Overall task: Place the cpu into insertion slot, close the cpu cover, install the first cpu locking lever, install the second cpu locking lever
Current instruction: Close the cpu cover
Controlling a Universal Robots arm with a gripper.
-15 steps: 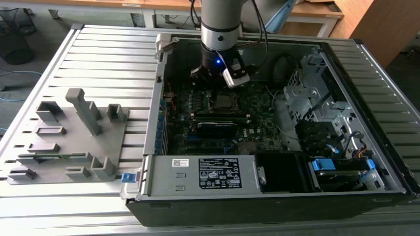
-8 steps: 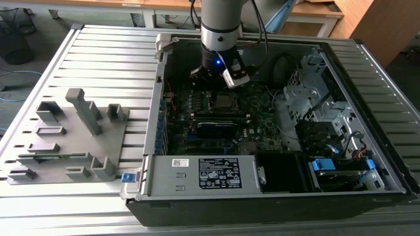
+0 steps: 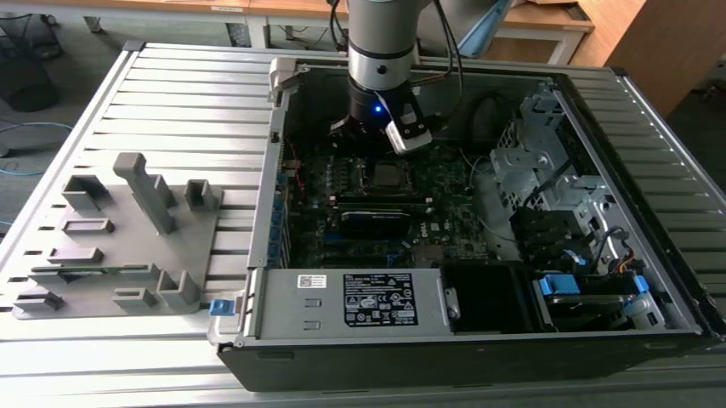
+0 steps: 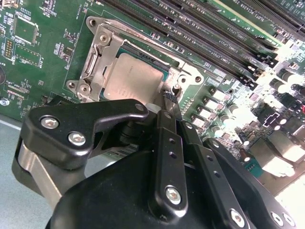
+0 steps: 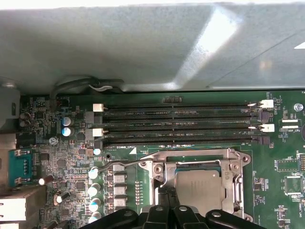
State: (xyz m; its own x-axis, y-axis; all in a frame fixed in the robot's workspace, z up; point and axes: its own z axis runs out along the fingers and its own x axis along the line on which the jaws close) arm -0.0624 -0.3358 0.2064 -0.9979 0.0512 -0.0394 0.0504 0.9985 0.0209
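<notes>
Slatted grey bench (image 3: 182, 93), open computer case (image 3: 340, 348), arm reaching in over the green motherboard (image 4: 38, 57).
Black gripper (image 4: 167, 98), jaws drawn together to a narrow point, tips at a corner of the silvery stamped-metal cpu cover (image 4: 102, 52). The cpu (image 4: 136, 78), a flat matte-grey square, sits in the insertion slot (image 4: 147, 57), framed by the cover's window.

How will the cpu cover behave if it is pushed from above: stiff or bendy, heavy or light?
The cpu cover looks like thin sheet metal with a large window around the cpu, so it is probably light and may flex slightly under a push. Its smooth, shiny surface could be rather slippery.
</notes>
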